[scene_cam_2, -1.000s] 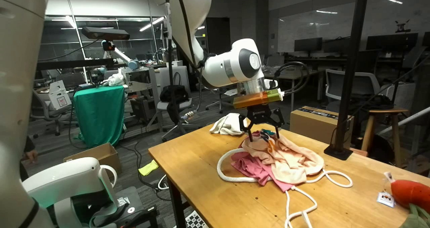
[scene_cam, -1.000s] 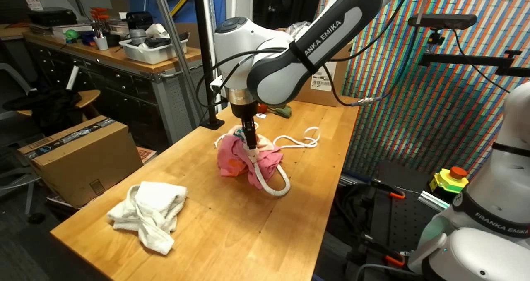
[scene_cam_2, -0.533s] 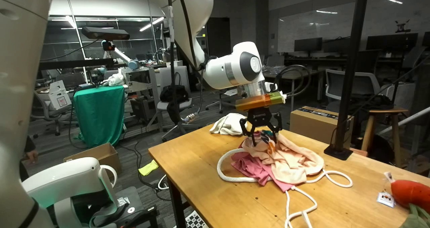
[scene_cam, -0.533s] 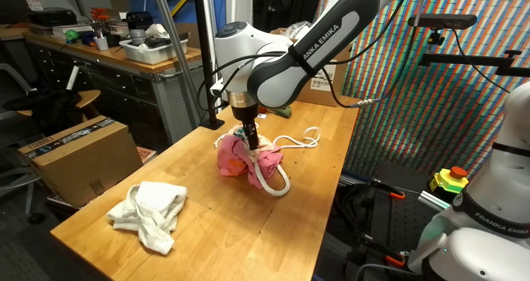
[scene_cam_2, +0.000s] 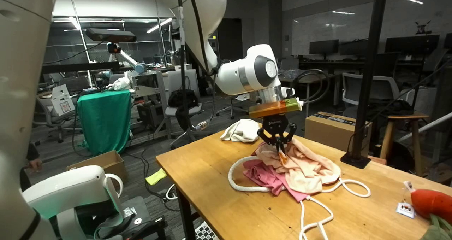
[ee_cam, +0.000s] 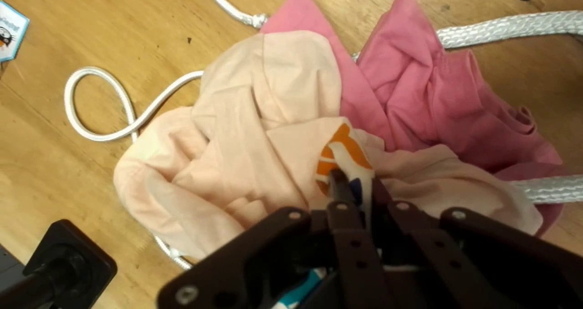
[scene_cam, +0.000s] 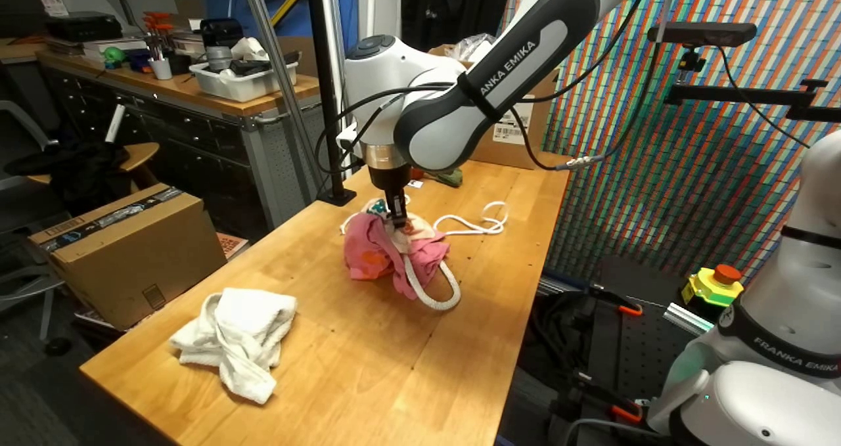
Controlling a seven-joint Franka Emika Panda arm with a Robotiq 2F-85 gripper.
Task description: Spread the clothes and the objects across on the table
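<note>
A peach cloth [ee_cam: 296, 154] lies bunched partly over a pink cloth [ee_cam: 410, 86] on the wooden table [scene_cam_2: 249, 213], a printed fold [ee_cam: 346, 149] pinched in the gripper [scene_cam_2: 280, 151].
A white rope [ee_cam: 514, 28] runs out from beneath them: a lift could drag the rope and pink cloth along if they are snagged, and what looks a shallow pinch might slip, leaving the peach cloth bunched.

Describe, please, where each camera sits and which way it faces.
In an exterior view: nearest the white towel, looking along the table; arm and gripper show.
In an exterior view: nearest the red item, facing back toward the white towel; arm and gripper show.
Wrist view: on the wrist, facing down at the peach cloth; only the gripper shows.
Both exterior views share white towel, peach cloth and gripper.
</note>
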